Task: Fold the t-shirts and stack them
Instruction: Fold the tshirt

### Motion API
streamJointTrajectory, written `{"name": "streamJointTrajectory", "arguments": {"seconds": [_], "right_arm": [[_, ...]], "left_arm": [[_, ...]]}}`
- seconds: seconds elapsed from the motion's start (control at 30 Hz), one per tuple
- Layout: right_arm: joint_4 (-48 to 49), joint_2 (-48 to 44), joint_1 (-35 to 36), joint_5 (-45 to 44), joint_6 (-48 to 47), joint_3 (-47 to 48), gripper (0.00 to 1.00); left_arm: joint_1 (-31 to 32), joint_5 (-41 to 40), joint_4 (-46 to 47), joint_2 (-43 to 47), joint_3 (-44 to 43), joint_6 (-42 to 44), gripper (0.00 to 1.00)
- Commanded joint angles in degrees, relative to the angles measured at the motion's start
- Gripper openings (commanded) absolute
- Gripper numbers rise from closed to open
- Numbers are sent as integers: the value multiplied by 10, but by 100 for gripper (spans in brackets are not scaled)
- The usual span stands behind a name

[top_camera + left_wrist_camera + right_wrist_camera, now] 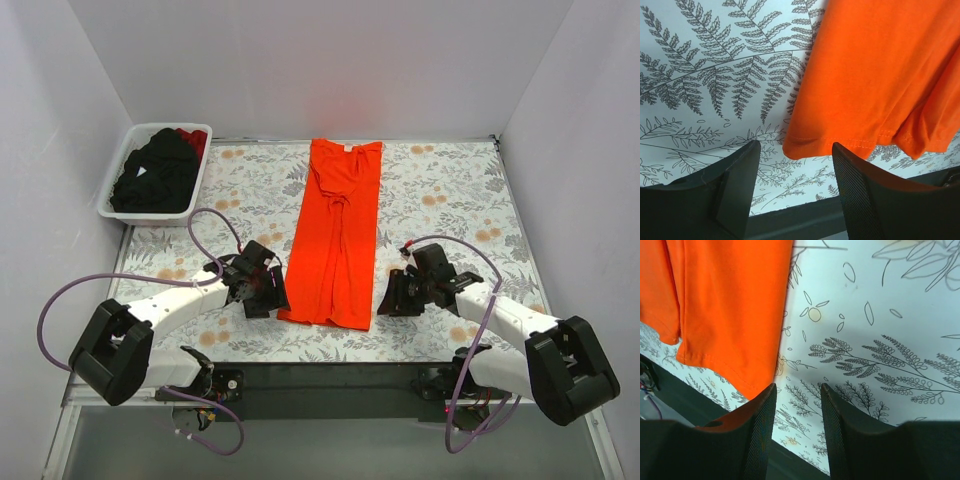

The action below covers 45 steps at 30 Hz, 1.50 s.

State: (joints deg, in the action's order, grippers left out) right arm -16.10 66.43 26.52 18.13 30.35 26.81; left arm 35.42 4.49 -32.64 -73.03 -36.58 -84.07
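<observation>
- Top external view: the orange shirt point(335, 235) lies flat near the middle of the table point(450, 200) as one long narrow strip, collar at the far end and hem at the near end.
- Only this view shows the basket point(115, 200) in the far left corner. It holds a heap of black shirts point(155, 175) with a dark red shirt point(195, 140) at its far edge, well apart from the orange one.
- Also from above, the left gripper point(268, 295) sits just beside the hem's left corner and the right gripper point(392, 298) just beside the hem's right corner. Both are low over the table, and their finger gaps are hard to read from here.
- Left wrist view settles it for the left gripper point(795, 147): its fingers point(737, 185) stand wide apart. The hem's left corner of the shirt point(875, 75) shows in the gap between them, with nothing clamped. I cannot tell whether the cloth touches either finger.
- This view also shows the hem stitching and a second folded layer of cloth further right, which the top view blurs into plain orange.
- Right wrist view: the right gripper point(798, 390) is parted too, with a narrower gap that shows only bare table point(880, 315).
- The shirt's point(730, 305) right corner ends at the tip of the left-hand finger point(760, 435), outside the gap. I cannot tell whether it touches.
</observation>
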Motion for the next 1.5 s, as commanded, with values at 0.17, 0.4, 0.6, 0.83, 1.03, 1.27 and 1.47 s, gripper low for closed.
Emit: {"name": "streamJointTrajectory", "arguments": {"seconds": [0.17,0.4,0.6,0.83,1.03,1.27,1.47], "right_arm": [[101,17,65,15,104,-41,48],[107,49,115,-16,143,-39,48],[97,63,128,-27,152,-43,47],[87,85,134,-34,148,-49,43],[76,81,134,-37,139,-53,24],[20,56,134,3,96,-52,1],[-89,-1,139,89,57,-76,1]], "left_arm": [[13,-8,-8,-11,-1,-14,56],[21,-6,-8,-18,3,-14,56],[25,-11,-5,-26,8,-14,55],[29,-8,-5,-32,10,-14,49],[32,-1,-7,-35,14,-14,32],[54,34,-45,-22,20,-28,0],[156,74,-118,50,36,-105,0]]}}
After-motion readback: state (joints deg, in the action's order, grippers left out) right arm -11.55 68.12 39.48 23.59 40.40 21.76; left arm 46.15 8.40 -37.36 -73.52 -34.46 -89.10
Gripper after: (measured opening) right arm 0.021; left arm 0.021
